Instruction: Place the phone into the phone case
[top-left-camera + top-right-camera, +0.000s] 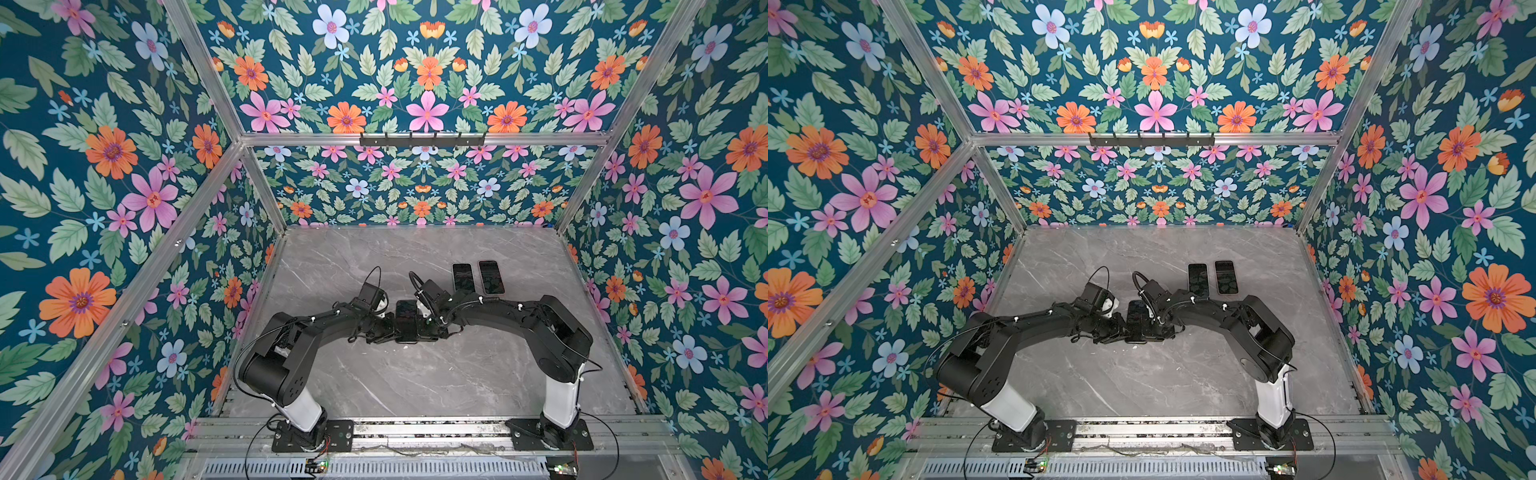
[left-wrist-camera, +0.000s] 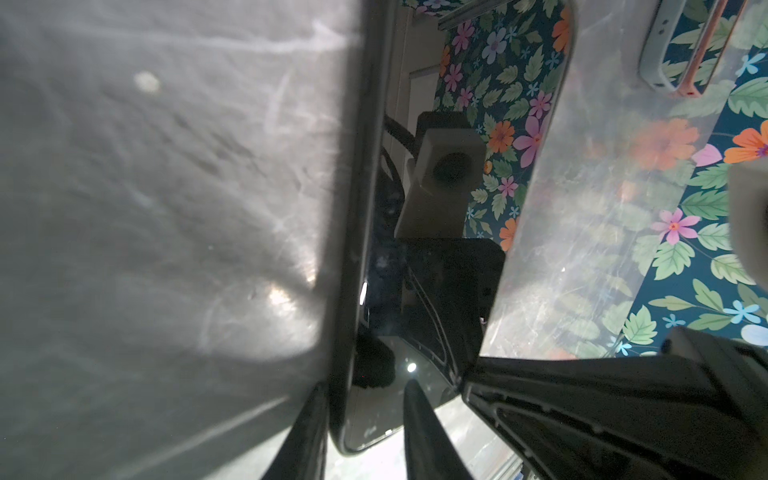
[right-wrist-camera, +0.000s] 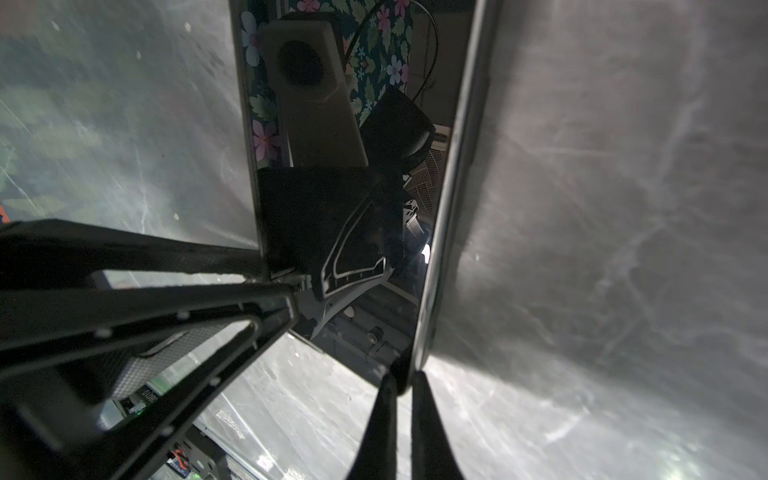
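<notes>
A dark phone point(image 1: 406, 318) with a glossy screen hangs between my two grippers just above the marble table, at the middle in both top views point(image 1: 1137, 322). A thick dark rim along one long side looks like the phone case point(image 2: 353, 249); how far the phone sits in it I cannot tell. My left gripper point(image 2: 368, 386) is part open around a corner of this rim, one finger under it and one on the screen point(image 2: 415, 291). My right gripper point(image 3: 405, 378) pinches the opposite corner of the phone point(image 3: 332, 208), at its silver edge. The left gripper's fingers point(image 3: 166, 299) show across from it.
Two other phones point(image 1: 463, 277) point(image 1: 491, 277) lie side by side on the table point(image 1: 415, 374) behind the right arm; their pale green point(image 2: 660, 54) and pink point(image 2: 702, 50) case edges show in the left wrist view. Floral walls and an aluminium frame enclose the table.
</notes>
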`<state>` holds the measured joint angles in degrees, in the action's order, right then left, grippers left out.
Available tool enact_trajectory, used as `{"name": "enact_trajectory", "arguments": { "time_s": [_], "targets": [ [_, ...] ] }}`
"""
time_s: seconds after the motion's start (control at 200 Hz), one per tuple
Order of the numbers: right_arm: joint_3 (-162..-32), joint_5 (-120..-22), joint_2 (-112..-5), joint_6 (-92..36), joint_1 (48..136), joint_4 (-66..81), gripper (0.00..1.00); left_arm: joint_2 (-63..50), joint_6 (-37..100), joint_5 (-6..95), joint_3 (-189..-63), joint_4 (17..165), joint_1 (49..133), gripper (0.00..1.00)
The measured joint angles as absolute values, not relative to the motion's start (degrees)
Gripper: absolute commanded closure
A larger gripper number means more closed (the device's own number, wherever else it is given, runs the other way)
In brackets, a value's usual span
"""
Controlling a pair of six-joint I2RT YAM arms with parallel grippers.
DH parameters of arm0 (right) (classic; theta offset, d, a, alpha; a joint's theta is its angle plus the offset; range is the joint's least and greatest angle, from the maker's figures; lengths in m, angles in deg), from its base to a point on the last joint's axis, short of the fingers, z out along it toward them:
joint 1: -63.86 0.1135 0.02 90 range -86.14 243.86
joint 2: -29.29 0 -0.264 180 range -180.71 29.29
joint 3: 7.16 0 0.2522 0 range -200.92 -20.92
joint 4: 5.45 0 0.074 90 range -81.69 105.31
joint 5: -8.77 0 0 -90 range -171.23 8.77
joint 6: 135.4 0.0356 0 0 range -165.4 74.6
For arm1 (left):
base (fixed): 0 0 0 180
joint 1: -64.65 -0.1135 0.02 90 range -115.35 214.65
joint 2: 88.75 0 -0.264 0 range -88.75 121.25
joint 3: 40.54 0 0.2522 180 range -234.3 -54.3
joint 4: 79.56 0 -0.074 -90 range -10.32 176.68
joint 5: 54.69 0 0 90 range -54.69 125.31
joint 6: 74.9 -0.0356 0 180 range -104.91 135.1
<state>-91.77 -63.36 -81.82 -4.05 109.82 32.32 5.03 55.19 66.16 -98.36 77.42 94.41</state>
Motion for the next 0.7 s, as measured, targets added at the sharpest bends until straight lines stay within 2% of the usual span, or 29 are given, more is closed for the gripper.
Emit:
{"name": "enact_trajectory", "arguments": {
  "time_s": [0.52,0.7],
  "targets": [
    [-92.28,-63.34,-81.56,-3.90,109.80,32.47,0.95,3.89,55.30,64.69,-98.12,76.09,94.32,0.66],
    [-92.21,-63.87,-80.24,-5.43,109.93,32.43,0.91,2.60,55.13,65.41,-97.29,74.32,93.07,0.66]
  ]
}}
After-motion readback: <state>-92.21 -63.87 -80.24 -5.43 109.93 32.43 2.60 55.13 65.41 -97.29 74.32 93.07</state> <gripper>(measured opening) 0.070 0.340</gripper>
